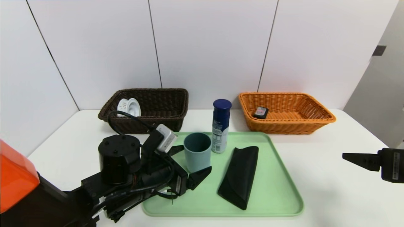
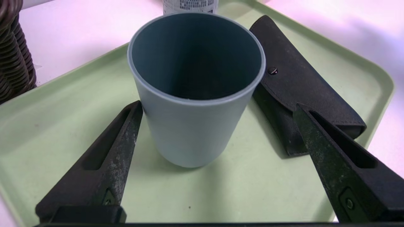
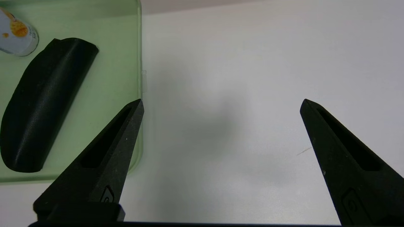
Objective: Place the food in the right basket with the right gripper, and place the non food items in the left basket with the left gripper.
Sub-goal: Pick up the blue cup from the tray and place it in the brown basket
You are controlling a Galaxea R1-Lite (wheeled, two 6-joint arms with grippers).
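The dark brown basket (image 1: pixel 151 123) bears a white item (image 1: pixel 129 107), presumably as a non-food. The left gripper (image 1: pixel 190 166) stands wide open about the blue-grey cup (image 1: pixel 198 157) on the green tray (image 1: pixel 271 209), likely to grip it next. The bottle (image 1: pixel 221 126), perhaps a drink, stands behind the black case (image 1: pixel 241 176). The orange basket (image 1: pixel 293 126) contains a small box, seemingly food. The right gripper (image 3: pixel 222 105), wide open, waits beside the tray.

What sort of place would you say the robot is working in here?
Probably a sorting test station rather than a home kitchen: plain white panels enclose the table, which holds a green tray of mixed items and two wicker baskets.
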